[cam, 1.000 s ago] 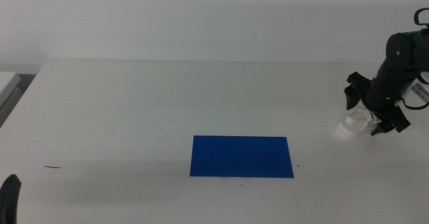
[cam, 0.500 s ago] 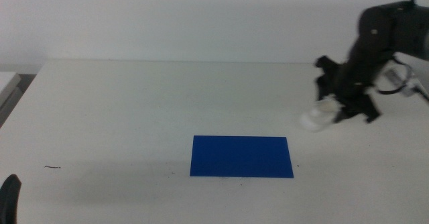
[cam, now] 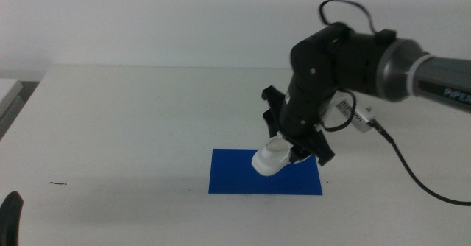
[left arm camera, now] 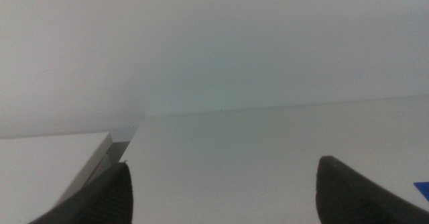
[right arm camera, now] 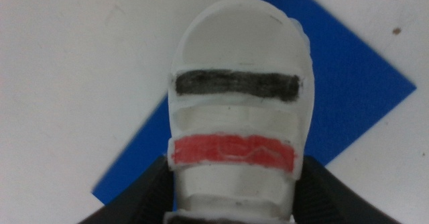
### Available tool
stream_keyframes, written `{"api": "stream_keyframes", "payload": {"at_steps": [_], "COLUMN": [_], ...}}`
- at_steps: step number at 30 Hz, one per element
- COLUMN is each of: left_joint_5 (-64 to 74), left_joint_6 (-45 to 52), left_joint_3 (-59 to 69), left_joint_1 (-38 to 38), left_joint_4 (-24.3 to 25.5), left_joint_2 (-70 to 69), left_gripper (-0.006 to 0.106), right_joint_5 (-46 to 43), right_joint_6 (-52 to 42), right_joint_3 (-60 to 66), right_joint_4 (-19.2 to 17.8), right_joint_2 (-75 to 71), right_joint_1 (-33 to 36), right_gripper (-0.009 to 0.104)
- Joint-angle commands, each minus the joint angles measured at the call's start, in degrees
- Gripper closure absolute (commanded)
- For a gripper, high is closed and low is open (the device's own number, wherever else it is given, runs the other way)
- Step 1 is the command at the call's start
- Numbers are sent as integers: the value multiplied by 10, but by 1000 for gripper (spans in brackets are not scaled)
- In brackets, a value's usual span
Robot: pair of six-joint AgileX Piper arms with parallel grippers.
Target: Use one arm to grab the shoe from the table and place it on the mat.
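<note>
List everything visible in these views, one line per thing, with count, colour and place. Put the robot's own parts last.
shoe: one, white with a dark strap and a red strap, held over the mat's right part, toe pointing down and left in the middle view.
mat: one, solid blue, flat on the table in front of centre.
table: one, white, fills most of the middle view.
dark mark: one, thin, on the table near its left front.
right arm: one, black with a grey forearm section, reaching in from the right.
right hand: one, black, shut on the shoe's heel end above the mat.
left hand: one, dark, open, waiting at the table's left front corner.
</note>
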Motion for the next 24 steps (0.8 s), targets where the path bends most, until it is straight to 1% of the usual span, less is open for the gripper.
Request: {"api": "stream_keyframes", "payload": {"at_steps": [1,3,6,8,9,11,13,14,16,19,22,24], "left_joint_5": [-7,-7,-7,-7,-7,-7,-7,-7,-7,-7,-7,-7], "left_joint_6": [-2,-2,-2,-2,-2,-2,-2,-2,-2,-2,-2,-2], "left_joint_3": [0,0,0,0,0,0,0,0,0,0,0,0], "left_joint_1": [0,0,0,0,0,0,0,0,0,0,0,0], "left_joint_4": [-2,-2,-2,-2,-2,-2,-2,-2,-2,-2,-2,-2], "left_joint_2": [3,3,3,3,3,3,3,3,3,3,3,3], "left_gripper": [7,7,7,7,7,7,7,7,7,7,7,7], "right_joint_5": [9,-8,-52,-79,-81,-72,-56,-43,-34,-34,-36,-31], "right_joint_6": [-12,-84,-285,-517,-621,-862,-1053,-1123,-1206,-1293,-1418,-1475], "right_joint_3": [-4,-4,-4,-5,-7,-10,-10,-10,-10,-9,-9,-9], "right_joint_4": [-15,-15,-15,-6,2,19,24,21,25,26,31,35], "right_joint_2": [1,3,3,3,3,7,8,9,13,15,15,15], "right_joint_1": [8,9,9,9,9,9,9,9,9,9,9,9], "right_gripper": [79,79,79,79,79,79,79,79,79,79,82,86]}}
